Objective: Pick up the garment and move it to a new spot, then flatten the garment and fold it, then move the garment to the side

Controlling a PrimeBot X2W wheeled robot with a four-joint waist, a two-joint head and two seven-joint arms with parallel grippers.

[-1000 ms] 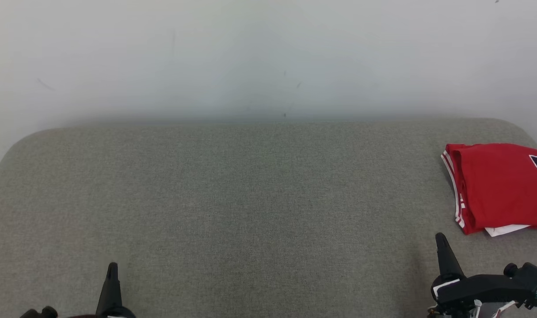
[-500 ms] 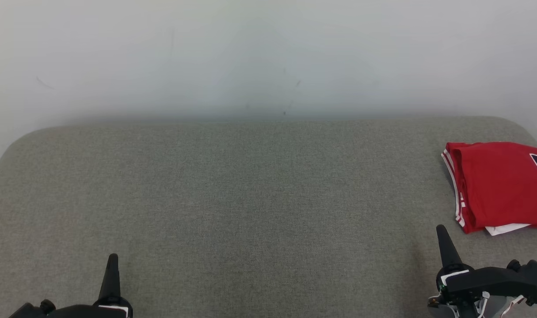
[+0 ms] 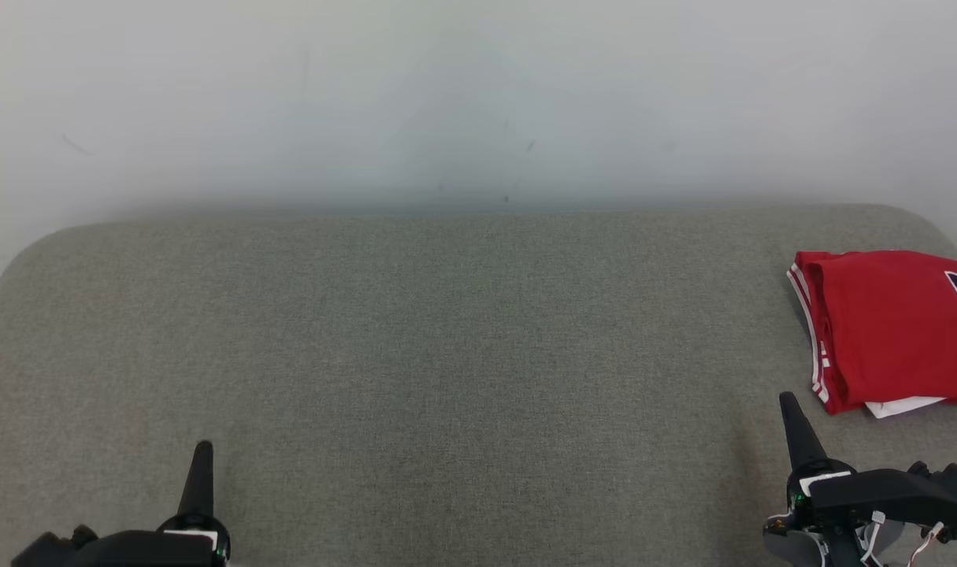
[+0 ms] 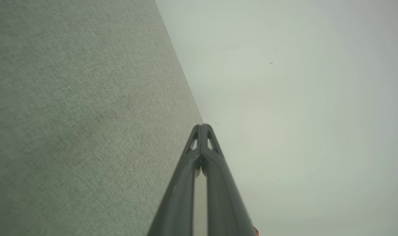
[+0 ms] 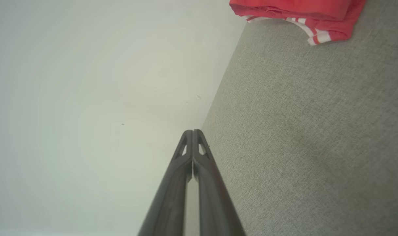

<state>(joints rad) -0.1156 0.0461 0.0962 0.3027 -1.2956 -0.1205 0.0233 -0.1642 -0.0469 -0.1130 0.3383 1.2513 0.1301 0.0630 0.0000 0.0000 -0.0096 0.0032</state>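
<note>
The folded red garment (image 3: 888, 327) lies at the right end of the grey bench (image 3: 446, 354), cut off by the frame edge, its dark lettering unreadable. The left claw (image 3: 202, 450) and right claw (image 3: 785, 402) are both closed tight and empty, with bare bench between them. The right wrist view shows the garment's white-striped hem.

Smooth red cloth garment (image 3: 892, 327) on coarse matt grey woven upholstery (image 3: 446, 354); wall (image 3: 446, 94) matt.
</note>
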